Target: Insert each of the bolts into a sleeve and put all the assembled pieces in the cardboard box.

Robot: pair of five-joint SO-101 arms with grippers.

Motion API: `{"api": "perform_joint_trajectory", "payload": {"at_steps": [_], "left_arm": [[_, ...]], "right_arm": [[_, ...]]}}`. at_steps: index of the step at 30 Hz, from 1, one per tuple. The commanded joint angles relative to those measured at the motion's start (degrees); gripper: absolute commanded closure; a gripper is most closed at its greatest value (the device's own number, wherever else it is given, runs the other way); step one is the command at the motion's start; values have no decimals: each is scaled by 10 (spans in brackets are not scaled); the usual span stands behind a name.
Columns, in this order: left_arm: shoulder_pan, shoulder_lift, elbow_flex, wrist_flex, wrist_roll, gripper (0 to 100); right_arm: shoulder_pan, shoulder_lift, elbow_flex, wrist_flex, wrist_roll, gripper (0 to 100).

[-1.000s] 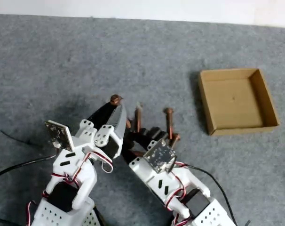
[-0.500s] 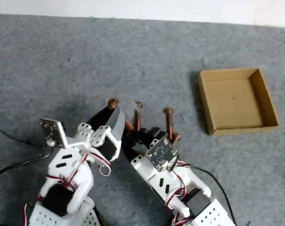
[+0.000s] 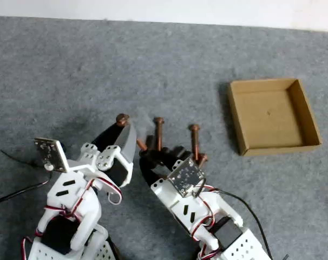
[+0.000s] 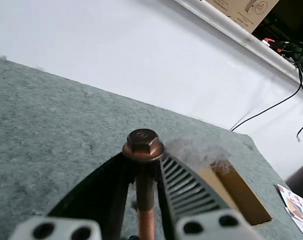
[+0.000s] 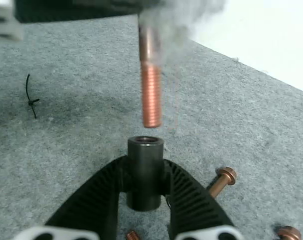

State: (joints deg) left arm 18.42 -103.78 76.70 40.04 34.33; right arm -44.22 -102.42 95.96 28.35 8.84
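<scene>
- The grey carpeted tabletop (image 3: 72, 65) lies open to the left and beyond the arms. Its far edge meets a white strip.
- The left end effector (image 3: 122, 128) is clamped on a bolt (image 4: 143, 146). The threaded tip hangs just clear of the sleeve (image 5: 145, 149), which the right end effector (image 5: 146, 175) grips.
- Loose bolts (image 3: 159, 132) lie beside them, and the cardboard box (image 3: 236, 119) stands apart at the right.

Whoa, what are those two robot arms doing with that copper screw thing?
They are fitting a bolt into a sleeve. The left gripper holds a copper bolt by its shaft. The right gripper holds a black sleeve upright. The bolt's threaded tip hangs just above the sleeve's hole, not in yet. More bolts lie on the grey table, and the cardboard box sits off to one side.
</scene>
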Motion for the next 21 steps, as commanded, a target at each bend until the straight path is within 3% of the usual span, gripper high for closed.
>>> {"api": "perform_joint_trajectory", "payload": {"at_steps": [1, 16, 21], "left_arm": [[-2, -11, 3, 0, 4, 995], [0, -11, 7, 78, 4, 995], [57, -10, 7, 120, 2, 995]], "right_arm": [[13, -7, 73, -12, -4, 994], [13, -8, 73, -12, -4, 994], [13, -8, 73, -12, -4, 994]]}}
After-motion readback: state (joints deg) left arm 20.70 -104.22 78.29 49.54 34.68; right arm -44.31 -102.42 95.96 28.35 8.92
